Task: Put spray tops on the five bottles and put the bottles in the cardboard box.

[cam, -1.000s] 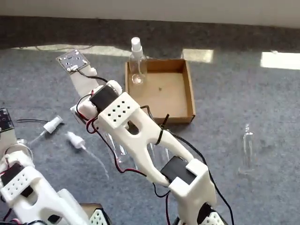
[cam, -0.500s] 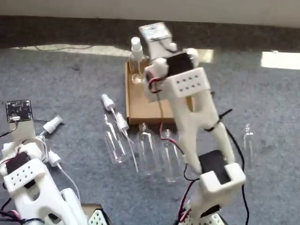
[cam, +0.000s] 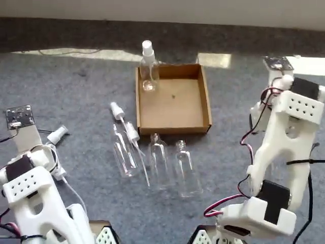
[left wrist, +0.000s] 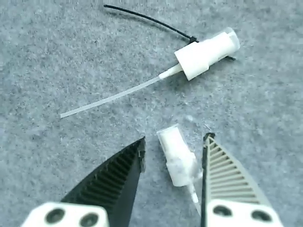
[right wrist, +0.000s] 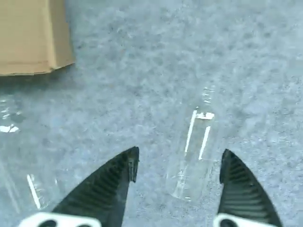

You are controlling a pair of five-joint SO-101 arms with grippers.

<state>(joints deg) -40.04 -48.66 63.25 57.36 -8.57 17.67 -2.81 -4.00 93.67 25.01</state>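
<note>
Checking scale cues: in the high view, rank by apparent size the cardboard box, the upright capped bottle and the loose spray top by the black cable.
1. cardboard box
2. upright capped bottle
3. loose spray top
No close calls.

Your left arm [cam: 30,198] bends low with its jaws wide apart. Your right arm [cam: 284,137] does too, jaws apart.

We take this for an indoor rm: grey carpet [cam: 76,86] all over, pale wall [cam: 203,7] at 12 o'clock w/ sunlit patches [cam: 213,60] near it.
</note>
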